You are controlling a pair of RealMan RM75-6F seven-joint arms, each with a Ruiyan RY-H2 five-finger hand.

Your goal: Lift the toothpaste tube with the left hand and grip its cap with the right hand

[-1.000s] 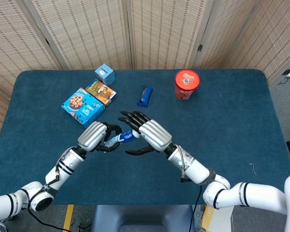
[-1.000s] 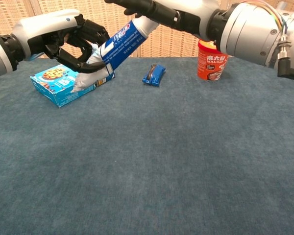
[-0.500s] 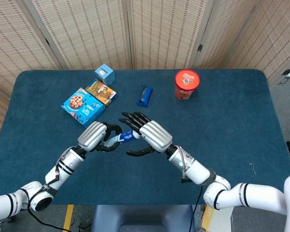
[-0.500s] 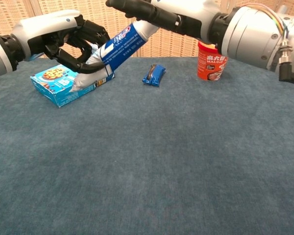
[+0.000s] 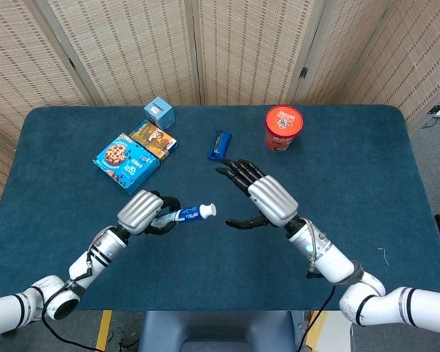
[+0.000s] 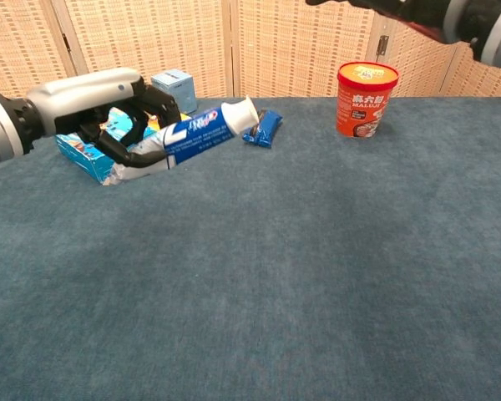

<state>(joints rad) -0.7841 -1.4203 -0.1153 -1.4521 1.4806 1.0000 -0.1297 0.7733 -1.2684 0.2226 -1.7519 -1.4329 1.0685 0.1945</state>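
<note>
Head view. Left hand (image 5: 141, 211): fingers wrapped round the rear part of the toothpaste tube (image 5: 182, 214), holding it clear of the table (image 5: 367, 176), cap (image 5: 207, 210) pointing toward the robot's right. Right hand (image 5: 268, 199): fingers spread and released, holding nothing, set apart from the cap with bare cloth between. Other items, all toward the far side: cookie box (image 5: 125, 160), a smaller box (image 5: 153, 138) against it, small blue carton (image 5: 160, 112), blue snack bar (image 5: 219, 144), red cup (image 5: 284, 127).

Step in hand, as judged: part 1 of 2 (lift with the left) looks done; part 2 (right hand on the cap) is not yet done. The next move calls for the right hand to travel toward the cap end and close its fingers on the cap alone, while the left keeps the tube level.

Room: the near half of the table between the 2 hands is unobstructed; the snack bar lies just beyond the right hand's fingertips; the table's near edge is close behind both forearms.

Chest view. Left hand (image 6: 108, 104) grips the crimped end of the tube (image 6: 196, 134), which slopes slightly upward to the white cap (image 6: 245, 111), well above the cloth. Cap sits in front of the snack bar (image 6: 263, 129). Right hand shows only at the top edge (image 6: 417, 10); finger state cannot be told here. Red cup (image 6: 366, 98) stands beneath it, upright.
</note>
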